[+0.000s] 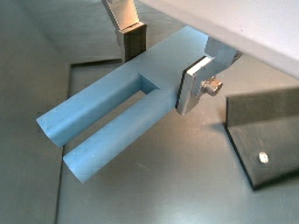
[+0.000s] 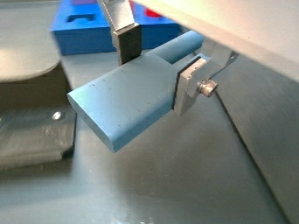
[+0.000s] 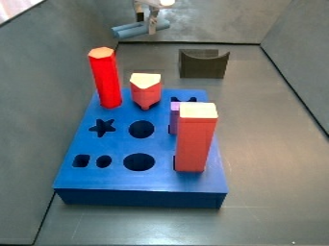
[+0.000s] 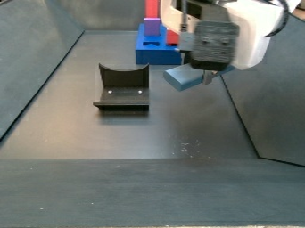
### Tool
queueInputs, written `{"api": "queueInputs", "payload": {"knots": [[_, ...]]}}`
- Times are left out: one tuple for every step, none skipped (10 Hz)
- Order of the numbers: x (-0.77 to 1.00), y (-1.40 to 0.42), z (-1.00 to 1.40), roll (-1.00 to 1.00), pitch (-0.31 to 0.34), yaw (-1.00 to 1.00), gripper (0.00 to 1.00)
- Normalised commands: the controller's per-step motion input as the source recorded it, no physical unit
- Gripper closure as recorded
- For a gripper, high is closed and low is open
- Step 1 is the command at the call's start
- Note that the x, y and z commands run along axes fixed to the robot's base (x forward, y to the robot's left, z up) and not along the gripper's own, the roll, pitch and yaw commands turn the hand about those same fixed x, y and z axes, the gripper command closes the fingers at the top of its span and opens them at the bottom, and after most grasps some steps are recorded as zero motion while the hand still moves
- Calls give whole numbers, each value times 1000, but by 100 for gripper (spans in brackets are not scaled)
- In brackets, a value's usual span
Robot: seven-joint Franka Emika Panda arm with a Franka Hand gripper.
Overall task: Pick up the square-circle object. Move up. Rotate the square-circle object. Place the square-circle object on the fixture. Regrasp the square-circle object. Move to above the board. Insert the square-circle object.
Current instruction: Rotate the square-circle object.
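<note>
The square-circle object [image 1: 111,118] is a grey-blue block with two prongs, held off the floor and lying roughly level. My gripper [image 1: 163,66] is shut on it, one finger pad on each side, as both wrist views show [image 2: 158,66]. In a side view the gripper [image 3: 149,25] hangs at the far end with the block [image 3: 129,30] sticking out sideways. The dark fixture [image 3: 202,62] with its U-shaped notch stands on the floor a little apart from the block [image 4: 181,78], beside and below it [image 4: 121,89]. The blue board [image 3: 141,178] lies nearer that camera.
On the board stand a red hexagonal column [image 3: 106,77], a short red piece with a pale top [image 3: 146,91], a big red block with a pale top [image 3: 195,135] and a small purple piece [image 3: 175,115]. Grey walls [image 4: 42,62] bound the floor.
</note>
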Motion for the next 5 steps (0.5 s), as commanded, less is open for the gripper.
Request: {"api": "queueInputs", "payload": {"knots": [[16,14,-11,-5,-2,-1000,100],[18,14,-9,-6,-2,-1000,100],[19,14,-5,-6,-3,-1000,100],[19,14,-5,-6,-3,-1000,100],[20,14,-3,-6,-3,-1000,100]]}}
